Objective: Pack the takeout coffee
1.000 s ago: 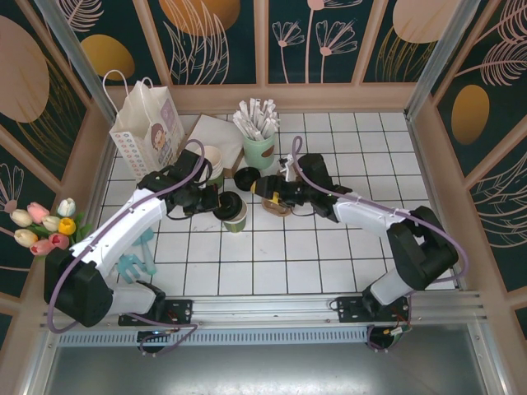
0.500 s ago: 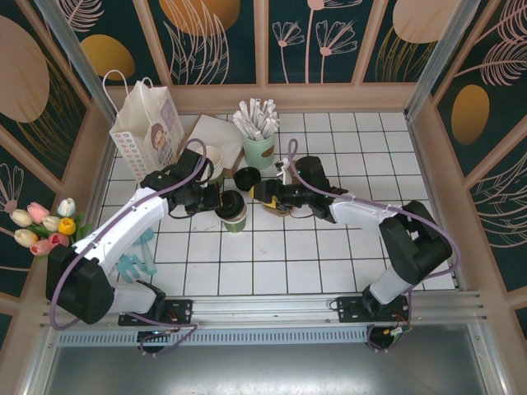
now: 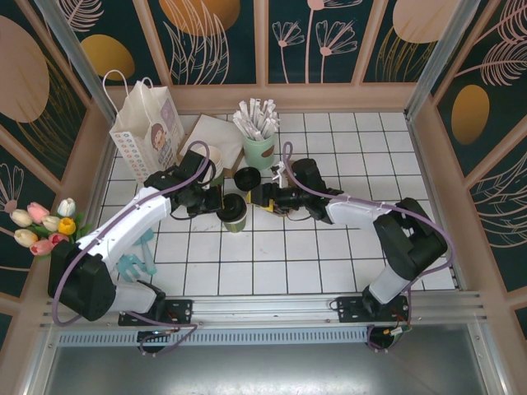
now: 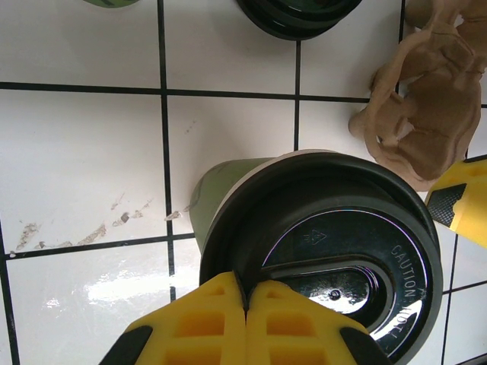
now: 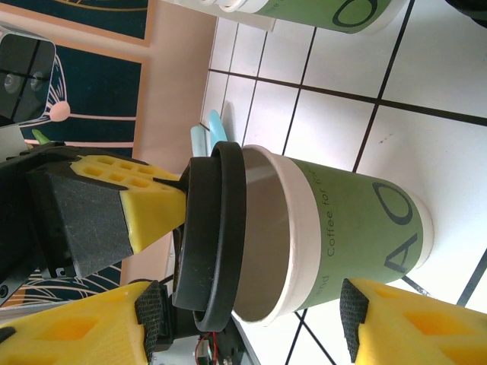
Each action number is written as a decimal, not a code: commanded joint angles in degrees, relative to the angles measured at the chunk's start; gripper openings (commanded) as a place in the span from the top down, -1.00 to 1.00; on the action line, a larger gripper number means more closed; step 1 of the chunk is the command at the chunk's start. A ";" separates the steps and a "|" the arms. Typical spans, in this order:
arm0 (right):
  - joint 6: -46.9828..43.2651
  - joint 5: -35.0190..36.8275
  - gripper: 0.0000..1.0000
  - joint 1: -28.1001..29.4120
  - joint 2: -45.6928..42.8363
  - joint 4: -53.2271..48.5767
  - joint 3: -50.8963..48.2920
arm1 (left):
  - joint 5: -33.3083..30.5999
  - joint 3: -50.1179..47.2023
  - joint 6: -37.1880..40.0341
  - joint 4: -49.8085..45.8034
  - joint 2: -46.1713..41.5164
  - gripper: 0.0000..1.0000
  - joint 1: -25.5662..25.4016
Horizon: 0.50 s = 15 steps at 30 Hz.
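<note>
Here the coffee (image 3: 235,219) stands upright on the tiled bench (image 3: 288,263), near its middle and between the two grippers. Its dark lid (image 4: 335,251) sits tilted on the rim. In the right wrist view a gap shows between the lid (image 5: 217,236) and the cup's mouth on one side.

The left gripper (image 4: 245,293) is clenched, its yellow fingers pressed together with their tips touching the lid's edge. Whether they pinch the rim cannot be told.

The right gripper (image 5: 251,304) is released, its jaws wide apart just beside the coffee (image 5: 358,220) and not squeezing it.

A second dark lid (image 3: 245,176) lies just behind the coffee. A pale green cup (image 3: 258,151) of white sticks stands farther back, and a paper bag (image 3: 148,132) stands at the far left.
</note>
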 commanded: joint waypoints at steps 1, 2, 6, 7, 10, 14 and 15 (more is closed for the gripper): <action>-0.69 -1.55 -0.30 0.68 1.03 1.44 0.26 | 0.36 -0.67 0.84 0.27 0.81 1.00 -0.48; -0.90 -1.56 -0.29 0.82 1.19 1.25 0.40 | 0.38 -0.68 0.84 0.28 1.03 1.00 -0.51; -1.46 -1.87 -0.17 1.00 1.65 0.80 0.70 | 0.39 -0.59 0.86 0.70 1.50 1.00 -0.73; -1.51 -1.92 -0.15 1.11 1.71 0.80 0.70 | 0.31 -0.50 0.84 0.78 1.64 1.00 -0.82; -1.75 -2.25 -0.11 1.28 2.03 0.80 0.70 | 0.46 -0.42 0.85 0.90 2.09 1.00 -0.90; -2.02 -2.66 -0.05 1.54 2.58 0.69 0.70 | 0.54 -0.75 0.67 1.22 2.36 1.00 -1.04; -2.07 -2.70 -0.04 1.60 2.74 0.71 0.70 | 0.65 -0.84 0.58 1.29 2.38 1.00 -1.12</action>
